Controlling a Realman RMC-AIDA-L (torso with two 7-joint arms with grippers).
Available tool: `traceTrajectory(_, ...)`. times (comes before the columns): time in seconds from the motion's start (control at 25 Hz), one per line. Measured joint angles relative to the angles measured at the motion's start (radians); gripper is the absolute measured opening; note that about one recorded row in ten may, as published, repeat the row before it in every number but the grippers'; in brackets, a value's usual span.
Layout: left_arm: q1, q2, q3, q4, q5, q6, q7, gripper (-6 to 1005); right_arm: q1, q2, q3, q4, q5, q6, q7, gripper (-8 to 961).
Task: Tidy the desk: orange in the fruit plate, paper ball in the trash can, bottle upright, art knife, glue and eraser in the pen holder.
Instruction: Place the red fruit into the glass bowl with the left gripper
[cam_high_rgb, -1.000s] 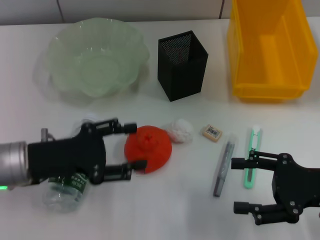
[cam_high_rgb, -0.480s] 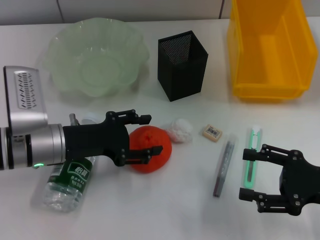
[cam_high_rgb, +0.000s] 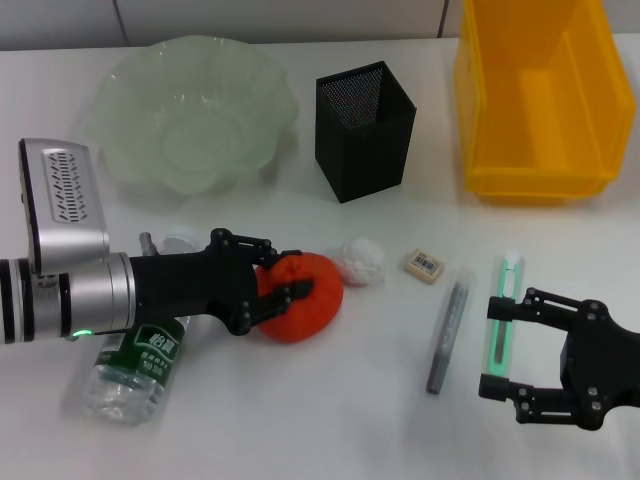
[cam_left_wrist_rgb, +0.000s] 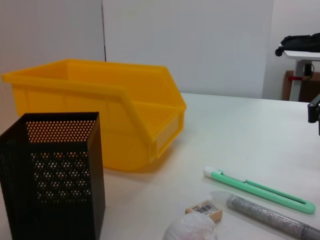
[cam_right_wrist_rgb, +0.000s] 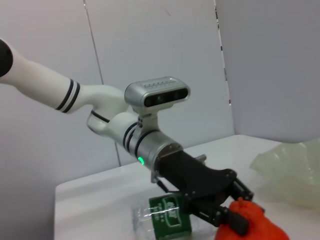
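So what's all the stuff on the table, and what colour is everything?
orange: 1, orange-red, table middle, between the left gripper's fingers
paper ball: 1, white, just right of the orange
eraser: 1, beige with a label, right of the paper ball
glue stick: 1, grey, lying right of the eraser
art knife: 1, green, lying beside the glue stick
bottle: 1, clear with green label, lying on its side near the left arm
fruit plate: 1, pale green, back left
pen holder: 1, black mesh, back middle
trash can: 1, yellow, back right
left gripper: 1, black, closed on the orange
right gripper: 1, black, open, at the art knife's near end
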Motion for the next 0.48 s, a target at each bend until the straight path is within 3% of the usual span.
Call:
traceTrajectory(0.16, 0.005, 0.002, -0.007, 0.008, -0.006, 0.009, -0.016, 293, -0.002, 0.0, 0.031, 0.0, 0.0, -0.01, 0.0, 827)
traceTrajectory(0.28, 0.022, 0.005, -0.017, 0.036, -0.035, 0.054, -0.021, 252, -0.005, 0.0, 0.07, 0.0, 0.003, -0.027, 0.002, 827)
traceTrajectory(0.32, 0.053, 0.007, -0.024, 0.093, -0.098, 0.108, -0.025, 238, -0.007, 0.0, 0.109, 0.0, 0.018, -0.044, 0.004, 827)
traceTrajectory(0.48, 0.108, 0.008, -0.025, 0.199, -0.222, 0.121, -0.039, 201, -0.007, 0.0, 0.134, -0.001, 0.044, -0.059, 0.009, 827)
